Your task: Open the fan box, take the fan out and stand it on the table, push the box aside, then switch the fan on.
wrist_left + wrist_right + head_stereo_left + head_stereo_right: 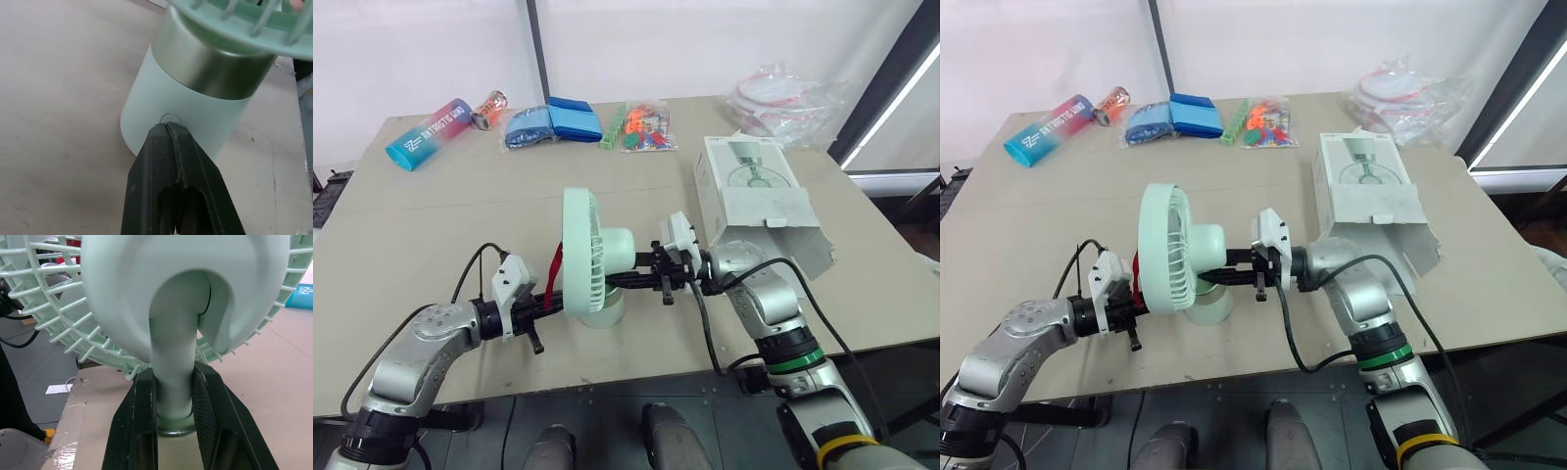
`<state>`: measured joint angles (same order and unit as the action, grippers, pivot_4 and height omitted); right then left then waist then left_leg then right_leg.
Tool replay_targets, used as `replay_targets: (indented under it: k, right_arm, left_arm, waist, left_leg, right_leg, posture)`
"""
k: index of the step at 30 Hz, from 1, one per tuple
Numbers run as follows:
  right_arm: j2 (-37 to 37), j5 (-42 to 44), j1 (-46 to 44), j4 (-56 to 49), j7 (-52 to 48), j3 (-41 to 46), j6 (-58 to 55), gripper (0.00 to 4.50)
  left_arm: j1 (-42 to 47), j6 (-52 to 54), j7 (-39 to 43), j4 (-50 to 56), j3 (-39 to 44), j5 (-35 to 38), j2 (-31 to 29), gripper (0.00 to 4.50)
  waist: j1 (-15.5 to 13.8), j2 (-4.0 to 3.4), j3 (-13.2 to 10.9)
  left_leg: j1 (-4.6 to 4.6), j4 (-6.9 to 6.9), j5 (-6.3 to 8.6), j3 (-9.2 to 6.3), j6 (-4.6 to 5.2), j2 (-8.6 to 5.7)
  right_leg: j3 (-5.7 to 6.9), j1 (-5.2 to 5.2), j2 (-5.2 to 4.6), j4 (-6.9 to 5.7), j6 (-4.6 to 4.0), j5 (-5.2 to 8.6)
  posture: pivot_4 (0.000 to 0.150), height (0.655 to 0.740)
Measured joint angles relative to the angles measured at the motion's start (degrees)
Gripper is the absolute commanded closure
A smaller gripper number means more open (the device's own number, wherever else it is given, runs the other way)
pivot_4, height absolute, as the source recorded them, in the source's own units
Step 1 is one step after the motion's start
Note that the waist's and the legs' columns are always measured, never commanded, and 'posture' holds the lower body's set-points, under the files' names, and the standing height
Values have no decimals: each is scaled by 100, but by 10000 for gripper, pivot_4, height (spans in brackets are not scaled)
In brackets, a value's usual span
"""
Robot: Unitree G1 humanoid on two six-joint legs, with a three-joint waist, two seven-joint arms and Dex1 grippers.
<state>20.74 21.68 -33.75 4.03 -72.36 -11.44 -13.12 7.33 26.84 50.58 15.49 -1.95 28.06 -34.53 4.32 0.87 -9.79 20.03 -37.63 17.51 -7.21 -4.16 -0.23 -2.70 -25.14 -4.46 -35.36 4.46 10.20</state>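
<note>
The fan [592, 257] stands upright on the desk [460, 196] near its front edge. The opened box [754, 196] lies apart at about 2 o'clock from it, so the step in hand looks like the switching on. The right gripper [173, 384], at 3 o'clock of the fan, pinches the fan's neck [171, 347] just above the base, one finger on each side. The left gripper [168, 129], at 9 o'clock, has its fingers pressed together into a single point. That point touches the pale base [205, 117] right at a small ring mark [169, 117] — probably the switch. To do this well, the press should go straight in along the fingers, short and firm, while the right gripper braces the neck against it. Otherwise the light fan may slide or tip toward 3 o'clock. Whether the blades turn, I cannot tell.
</note>
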Motion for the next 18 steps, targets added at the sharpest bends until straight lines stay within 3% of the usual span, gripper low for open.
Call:
replay_targets:
  k: [18]
  right_arm:
    - [34,50,35,14,-6,3,39,41114]
  left_arm:
    - [25,67,102,22,1,12,1,44750]
  waist:
    - [-1,-1,2]
  left_leg:
    - [-4,-1,0,0,1,0]
  right_leg:
    - [0,4,0,0,0,0]
  posture:
    - [1500,7400]
